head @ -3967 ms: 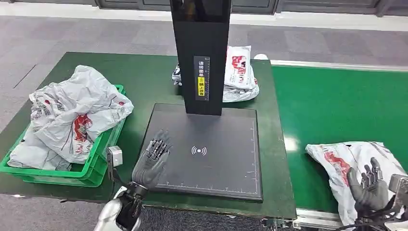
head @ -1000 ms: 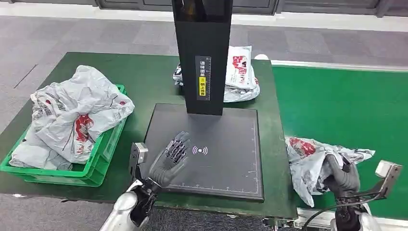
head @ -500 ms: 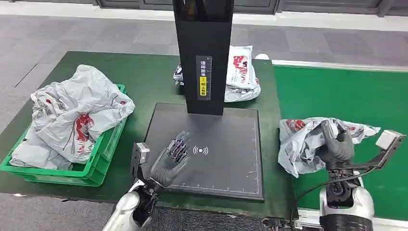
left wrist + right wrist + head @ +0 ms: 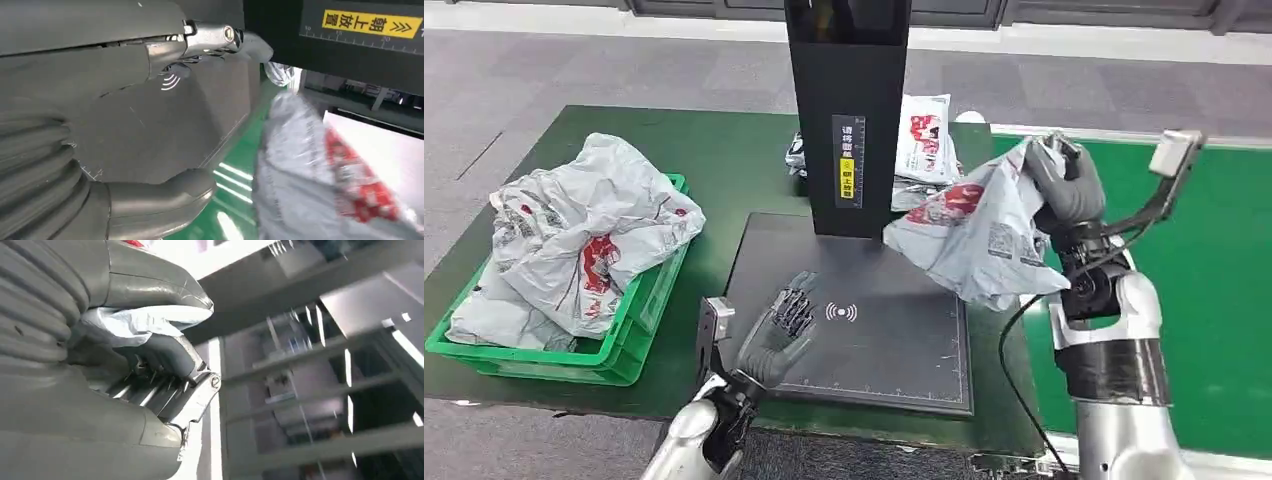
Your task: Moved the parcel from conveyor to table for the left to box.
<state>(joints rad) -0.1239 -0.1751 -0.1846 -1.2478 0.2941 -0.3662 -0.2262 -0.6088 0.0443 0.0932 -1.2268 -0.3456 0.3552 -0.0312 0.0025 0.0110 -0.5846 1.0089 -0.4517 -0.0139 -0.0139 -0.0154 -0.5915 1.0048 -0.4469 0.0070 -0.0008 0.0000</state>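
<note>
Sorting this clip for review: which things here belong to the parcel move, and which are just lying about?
In the job:
- parcel, held up by the right hand
- left hand, over the black pad
- conveyor
- green crate

Lying about:
- bags behind the black post

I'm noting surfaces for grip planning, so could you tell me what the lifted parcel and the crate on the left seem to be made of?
The parcel looks like thin, glossy grey plastic film: it creases and hangs limp from the right hand. The crate appears to be rigid moulded green plastic, with a straight ribbed rim.
</note>
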